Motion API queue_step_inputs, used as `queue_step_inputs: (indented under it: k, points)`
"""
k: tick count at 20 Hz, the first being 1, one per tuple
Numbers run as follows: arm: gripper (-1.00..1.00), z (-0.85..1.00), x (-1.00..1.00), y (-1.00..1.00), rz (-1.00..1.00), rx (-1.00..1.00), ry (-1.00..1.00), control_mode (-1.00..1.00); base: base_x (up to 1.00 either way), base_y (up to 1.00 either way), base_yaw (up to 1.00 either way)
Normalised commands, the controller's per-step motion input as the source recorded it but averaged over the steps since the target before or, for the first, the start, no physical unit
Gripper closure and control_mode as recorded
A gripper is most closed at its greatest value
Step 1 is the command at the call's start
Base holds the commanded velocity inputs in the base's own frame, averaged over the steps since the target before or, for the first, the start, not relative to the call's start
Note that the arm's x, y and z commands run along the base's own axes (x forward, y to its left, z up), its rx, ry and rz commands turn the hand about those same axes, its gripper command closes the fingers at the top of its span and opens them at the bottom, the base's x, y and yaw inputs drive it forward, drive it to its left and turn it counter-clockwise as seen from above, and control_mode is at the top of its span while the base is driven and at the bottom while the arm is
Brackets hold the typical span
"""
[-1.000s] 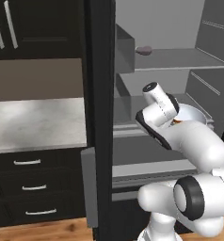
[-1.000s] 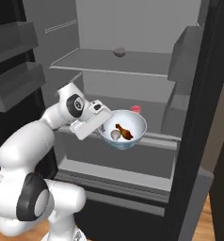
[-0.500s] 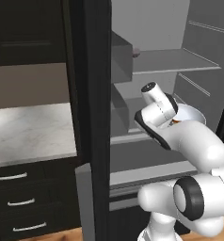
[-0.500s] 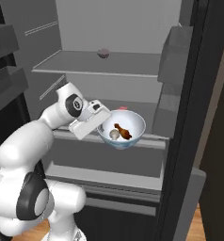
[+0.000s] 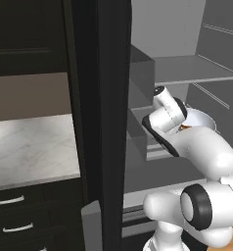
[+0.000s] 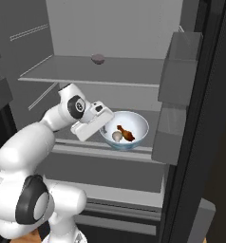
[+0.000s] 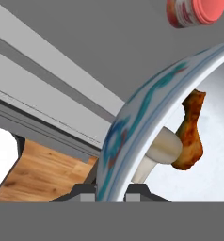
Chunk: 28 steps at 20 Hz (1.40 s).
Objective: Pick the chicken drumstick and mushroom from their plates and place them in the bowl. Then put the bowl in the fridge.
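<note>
My gripper (image 6: pixel 104 124) is shut on the near rim of the bowl (image 6: pixel 142 124), white inside with a blue-grey patterned outside. It holds the bowl inside the open fridge (image 6: pixel 110 28), low over the middle shelf; I cannot tell if it touches. The reddish-brown chicken drumstick (image 6: pixel 126 133) and the tan mushroom (image 6: pixel 117 136) lie side by side in the bowl. In the hand view the gripper (image 7: pixel 110 190) clamps the bowl's rim (image 7: pixel 132 122), with the drumstick (image 7: pixel 191 136) and mushroom (image 7: pixel 161 150) just beyond. The bowl's edge (image 5: pixel 202 119) peeks past my arm in the left base view. The plates are out of view.
A small dark round item (image 6: pixel 98 58) sits on the upper shelf. A red-lidded jar (image 7: pixel 196 12) stands behind the bowl. Door bins (image 6: pixel 179 71) hang close on the right. The black fridge door (image 5: pixel 108 98) stands left, beside a marble counter (image 5: pixel 30 147) over drawers (image 5: pixel 11 201).
Both base views have shifted as the base moved closer to the fridge. The bowl stays in my grip and now sits deeper over the middle shelf.
</note>
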Motion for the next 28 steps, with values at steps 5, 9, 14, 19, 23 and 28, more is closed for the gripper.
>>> queue_step_inputs:
  k: [5, 9, 14, 19, 23, 28]
  points:
    - [1.0, 0.0, 0.0, 0.0, 0.0, 0.0, 0.0, 1.0, 0.13, -0.14, 0.0]
    - [1.0, 0.0, 0.0, 0.0, 0.0, 0.0, 0.0, 1.0, 0.0, -0.01, 0.0]
    - [1.0, 0.0, 0.0, 0.0, 0.0, 0.0, 0.0, 1.0, 0.0, 0.0, 0.0]
    - [1.0, 0.0, 0.0, 0.0, 0.0, 0.0, 0.0, -1.0, 0.0, 0.0, 0.0]
    - [1.0, 0.0, 0.0, 0.0, 0.0, 0.0, 0.0, -1.0, 0.0, 0.0, 0.0]
    - [1.0, 0.0, 0.0, 0.0, 0.0, 0.0, 0.0, -1.0, 0.0, 0.0, 0.0]
